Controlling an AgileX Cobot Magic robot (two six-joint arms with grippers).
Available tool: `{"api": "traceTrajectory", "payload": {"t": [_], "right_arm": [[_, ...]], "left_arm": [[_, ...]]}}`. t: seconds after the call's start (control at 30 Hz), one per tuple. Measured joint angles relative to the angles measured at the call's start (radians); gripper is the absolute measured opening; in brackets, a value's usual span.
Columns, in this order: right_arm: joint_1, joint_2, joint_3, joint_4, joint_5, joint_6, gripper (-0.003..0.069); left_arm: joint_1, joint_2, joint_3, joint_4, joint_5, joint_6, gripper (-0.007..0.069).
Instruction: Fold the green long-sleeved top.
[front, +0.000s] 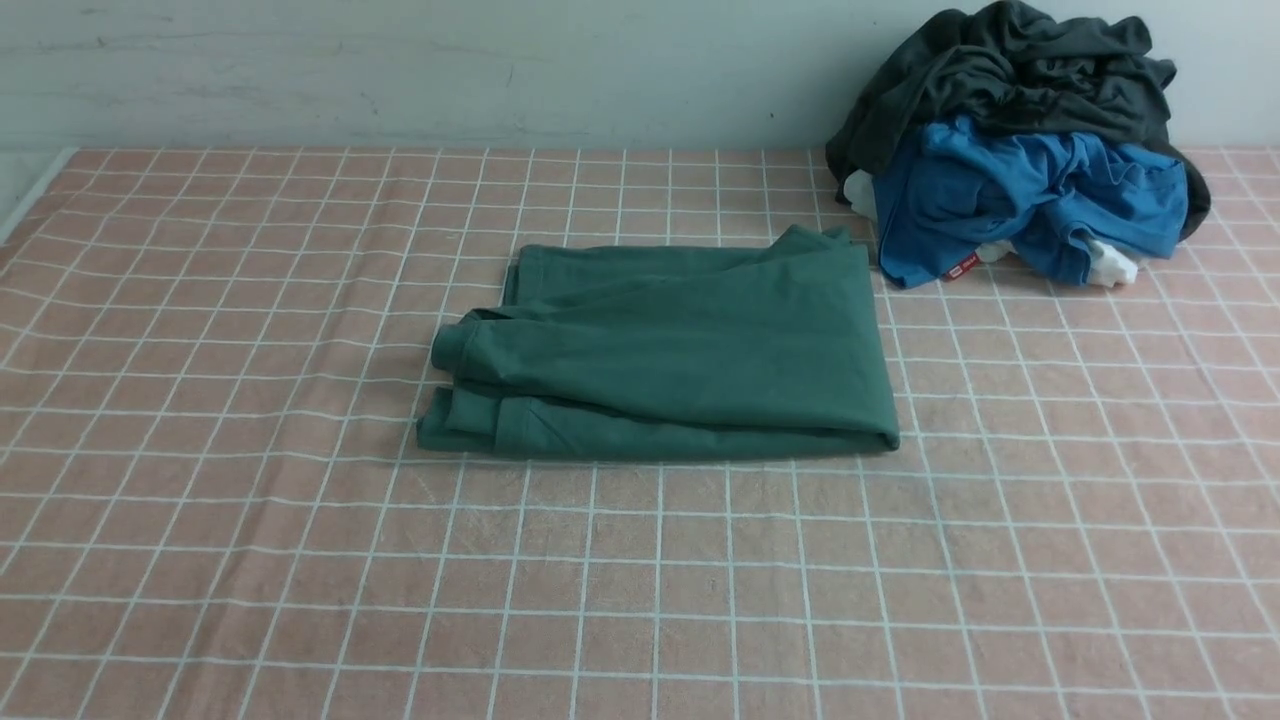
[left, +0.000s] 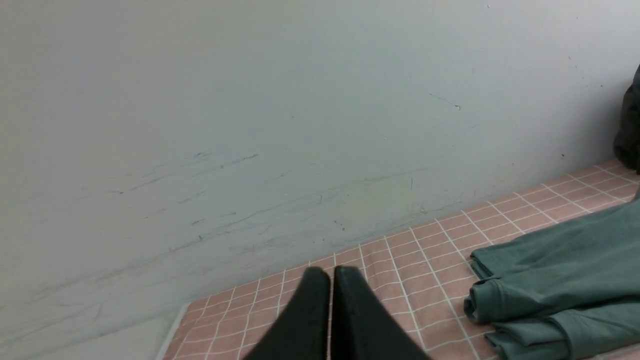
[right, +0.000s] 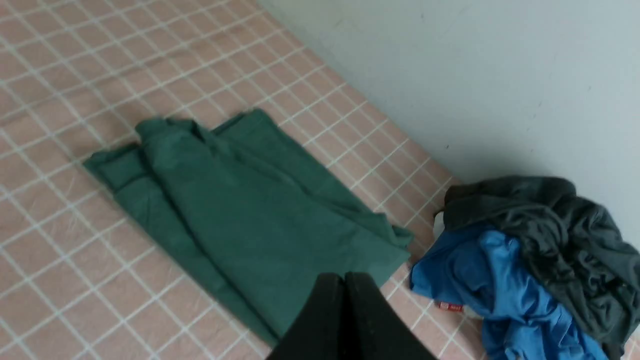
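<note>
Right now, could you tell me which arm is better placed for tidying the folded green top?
Probably the right: the shut right gripper is held high, pointing towards the green top, while the shut left gripper sits off its sleeve-side edge.

Green long-sleeved top (front: 690, 350): plain dark green throughout, no print visible. Worktop (front: 640, 580) cover: salmon pink, crossed by thin white lines in a regular square grid. Far right pile: dark grey garment (front: 1010, 70), plain charcoal, over bright blue garment (front: 1020, 195), plain, with a small red tag (front: 962, 266) and bits of white cloth showing at its edges. Wall (front: 400, 70): pale grey-green, faintly scuffed. Left hand (left: 331, 315) and right hand (right: 345, 320): plain black.
</note>
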Motion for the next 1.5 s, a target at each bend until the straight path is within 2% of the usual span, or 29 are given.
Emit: {"api": "traceTrajectory", "payload": {"t": [0.07, 0.2, 0.27, 0.3, 0.33, 0.4, 0.47, 0.6, 0.67, 0.87, 1.03, 1.17, 1.4, 1.43, 1.5], "right_arm": [[0.000, -0.142, 0.209, 0.013, -0.109, 0.028, -0.0011], [0.000, -0.492, 0.705, 0.139, -0.483, 0.141, -0.0011], [0.000, -0.584, 0.826, 0.178, -0.589, 0.152, -0.0011], [0.000, -0.747, 1.039, 0.229, -0.782, 0.161, -0.0011], [0.000, -0.850, 1.152, 0.256, -0.881, 0.165, -0.0011], [0.000, -0.975, 1.313, 0.278, -0.998, 0.168, -0.0011], [0.000, -1.106, 1.466, 0.287, -1.043, 0.168, -0.0011], [0.000, -1.316, 1.661, 0.289, -1.013, 0.173, -0.0011], [-0.001, -1.332, 1.708, 0.305, -1.012, 0.182, -0.0011], [-0.012, -1.335, 1.721, 0.303, -0.997, 0.186, -0.0010], [-0.012, -1.335, 1.720, 0.293, -0.807, 0.187, -0.0010], [-0.031, -1.335, 1.742, 0.291, -0.771, 0.190, -0.0010], [-0.274, -1.335, 1.809, 0.292, -0.883, 0.190, -0.0010], [-0.345, -1.335, 1.810, 0.292, -0.921, 0.190, -0.0010], [-0.420, -1.335, 1.810, 0.292, -0.933, 0.190, -0.0010]], "left_arm": [[0.000, 0.000, 0.000, 0.000, 0.000, 0.000, -0.0003], [0.000, 0.000, 0.000, 0.001, 0.000, 0.000, -0.0003], [0.000, 0.000, 0.000, 0.001, 0.000, 0.000, -0.0003], [0.000, 0.000, 0.000, 0.001, 0.000, 0.000, -0.0003], [0.000, 0.000, 0.000, 0.001, 0.000, 0.000, -0.0003], [0.000, 0.000, 0.000, 0.001, 0.000, 0.000, -0.0003], [0.000, 0.000, 0.000, 0.001, 0.000, 0.000, -0.0003], [0.000, 0.000, 0.006, 0.001, 0.001, 0.000, -0.0003], [0.000, -0.001, 0.010, 0.001, 0.001, 0.000, -0.0003], [0.000, -0.002, 0.011, 0.002, 0.008, 0.000, -0.0003], [0.000, -0.002, 0.011, 0.002, 0.011, 0.000, -0.0003], [0.000, -0.002, 0.011, 0.003, 0.014, 0.000, -0.0003], [0.000, -0.002, 0.011, 0.003, 0.017, 0.000, -0.0003], [0.000, -0.002, 0.011, 0.003, 0.017, 0.000, -0.0003], [0.000, -0.002, 0.011, 0.003, 0.017, 0.000, -0.0003]]}}
